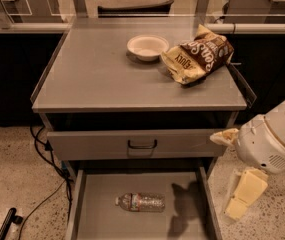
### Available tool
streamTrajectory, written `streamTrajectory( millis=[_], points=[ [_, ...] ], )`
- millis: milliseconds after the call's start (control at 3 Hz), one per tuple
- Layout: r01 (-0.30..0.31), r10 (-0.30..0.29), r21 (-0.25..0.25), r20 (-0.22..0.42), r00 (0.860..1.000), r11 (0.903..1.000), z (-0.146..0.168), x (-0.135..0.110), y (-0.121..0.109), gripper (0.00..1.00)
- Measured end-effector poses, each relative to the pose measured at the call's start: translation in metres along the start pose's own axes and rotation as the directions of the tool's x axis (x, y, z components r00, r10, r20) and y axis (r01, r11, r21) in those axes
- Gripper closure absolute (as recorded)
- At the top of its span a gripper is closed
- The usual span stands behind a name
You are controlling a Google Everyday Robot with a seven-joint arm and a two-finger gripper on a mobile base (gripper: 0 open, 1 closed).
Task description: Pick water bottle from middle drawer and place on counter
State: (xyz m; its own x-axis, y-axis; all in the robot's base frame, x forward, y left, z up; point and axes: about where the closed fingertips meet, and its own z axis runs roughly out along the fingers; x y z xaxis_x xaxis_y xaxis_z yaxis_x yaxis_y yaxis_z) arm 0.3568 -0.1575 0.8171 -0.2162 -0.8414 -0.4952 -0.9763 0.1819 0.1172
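Observation:
The water bottle [141, 202] lies on its side on the floor of the open middle drawer [102, 219], cap to the left. The counter [107, 79] is the grey top of the cabinet above it. My gripper [234, 166] hangs at the right of the cabinet, beside the drawer's right wall and above and to the right of the bottle. Its cream fingers [245, 194] stand apart with nothing between them. It casts a shadow on the drawer floor to the right of the bottle.
A white bowl [147, 47] and a brown chip bag [198, 55] sit at the back right of the counter. A shut drawer front with a small dark handle [142, 144] is above the open drawer. Cables [44, 184] run on the floor at left.

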Motion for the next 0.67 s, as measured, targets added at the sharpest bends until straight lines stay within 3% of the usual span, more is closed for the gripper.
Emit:
streamTrajectory(
  millis=[667],
  points=[
    [0.003, -0.003, -0.029, 0.025, 1.000, 0.9996, 0.014, -0.002, 0.002, 0.00]
  ],
)
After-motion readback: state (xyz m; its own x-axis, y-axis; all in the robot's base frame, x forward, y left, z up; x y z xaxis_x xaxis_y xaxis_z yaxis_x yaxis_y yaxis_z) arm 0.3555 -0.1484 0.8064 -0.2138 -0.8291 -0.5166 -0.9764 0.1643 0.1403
